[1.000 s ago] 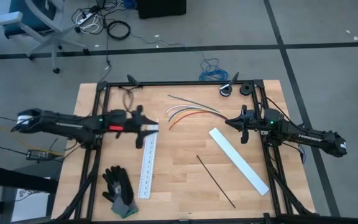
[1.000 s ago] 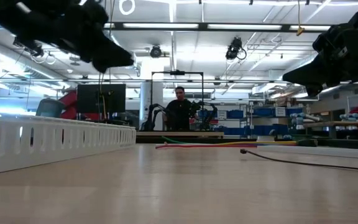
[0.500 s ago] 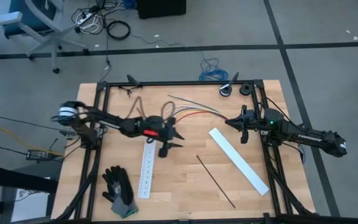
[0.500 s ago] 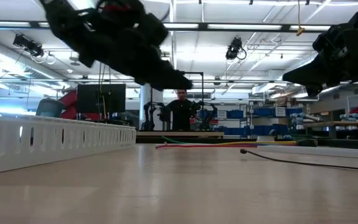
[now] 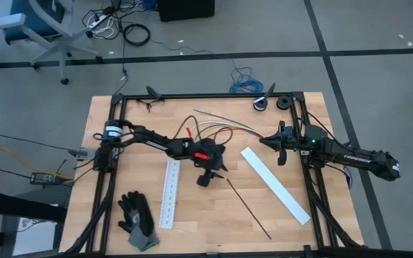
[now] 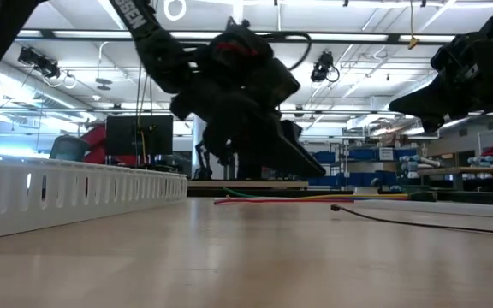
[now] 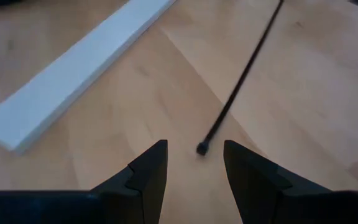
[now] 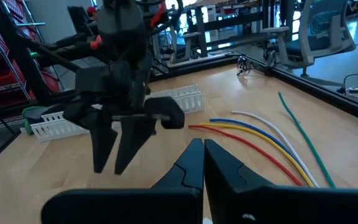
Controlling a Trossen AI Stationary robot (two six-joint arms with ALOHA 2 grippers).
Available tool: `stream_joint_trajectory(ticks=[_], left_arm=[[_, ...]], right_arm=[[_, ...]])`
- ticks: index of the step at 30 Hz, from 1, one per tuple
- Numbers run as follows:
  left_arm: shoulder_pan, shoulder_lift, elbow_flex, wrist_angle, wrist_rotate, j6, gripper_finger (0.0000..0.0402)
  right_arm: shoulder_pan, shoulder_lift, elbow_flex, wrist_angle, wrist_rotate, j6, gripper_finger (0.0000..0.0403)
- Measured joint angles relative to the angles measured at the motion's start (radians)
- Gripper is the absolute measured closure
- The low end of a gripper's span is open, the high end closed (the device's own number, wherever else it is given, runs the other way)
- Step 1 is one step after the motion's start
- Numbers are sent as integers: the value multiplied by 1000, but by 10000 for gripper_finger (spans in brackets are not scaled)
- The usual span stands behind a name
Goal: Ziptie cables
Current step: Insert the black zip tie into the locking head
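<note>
Above table centre, left tool (image 5: pixel 216 170) open over ziptie (image 5: pixel 249 208) head; strip runs diagonally toward front-right.

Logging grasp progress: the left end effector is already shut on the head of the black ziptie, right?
No. In the left wrist view the left end effector is open, its fingers either side of the ziptie head, not yet gripping it.

Thin black plastic ziptie (image 7: pixel 241 81) runs off left wrist pic's edge, far end unseen; long white flat plastic strip (image 7: pixel 73 68) also cut off.
</note>
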Motion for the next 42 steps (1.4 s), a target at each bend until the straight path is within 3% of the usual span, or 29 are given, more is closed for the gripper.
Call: stream_joint_trajectory(ticks=[7,19,33,42], left_arm=[[-2,48,80,-141,27,103,234],[-2,108,112,-122,34,155,240],[-12,125,113,-60,61,149,309],[-24,150,112,-39,48,145,316]], right_arm=[[0,-1,0,3,0,0,399],[0,-1,0,2,0,0,399],[0,0,0,15,0,0,399],[0,0,0,23,0,0,399]])
